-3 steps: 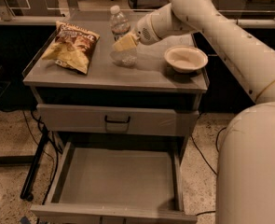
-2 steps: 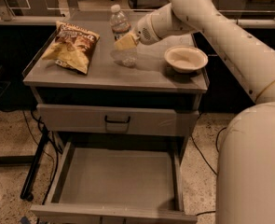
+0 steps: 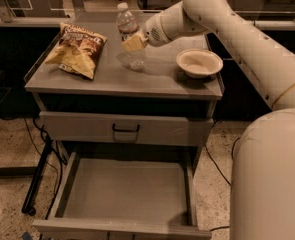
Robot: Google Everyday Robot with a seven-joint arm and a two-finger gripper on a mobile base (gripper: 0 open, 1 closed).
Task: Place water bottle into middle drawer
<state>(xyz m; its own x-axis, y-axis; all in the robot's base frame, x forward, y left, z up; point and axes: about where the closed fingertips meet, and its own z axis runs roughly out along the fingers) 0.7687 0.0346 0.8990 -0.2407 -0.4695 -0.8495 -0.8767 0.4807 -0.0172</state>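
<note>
The water bottle (image 3: pixel 128 31) is clear with a white cap. It stands on the cabinet top (image 3: pixel 112 76), between a chip bag and a bowl. My gripper (image 3: pixel 133 43) reaches in from the right and is shut on the bottle's middle, one yellowish finger (image 3: pixel 134 42) in front of it. The bottle's base is at the cabinet top and the bottle leans slightly left. The middle drawer (image 3: pixel 127 189) is pulled out below, a wide grey tray with a bare floor.
A chip bag (image 3: pixel 77 49) lies at the left of the cabinet top. A white bowl (image 3: pixel 199 62) sits at the right. A closed grey drawer front with a black handle (image 3: pixel 125 129) is above the open drawer. My arm and body (image 3: pixel 267 174) fill the right side.
The bottle's cap has shifted slightly up and left in the gripper. The arm, bag, bowl and drawer have barely moved.
</note>
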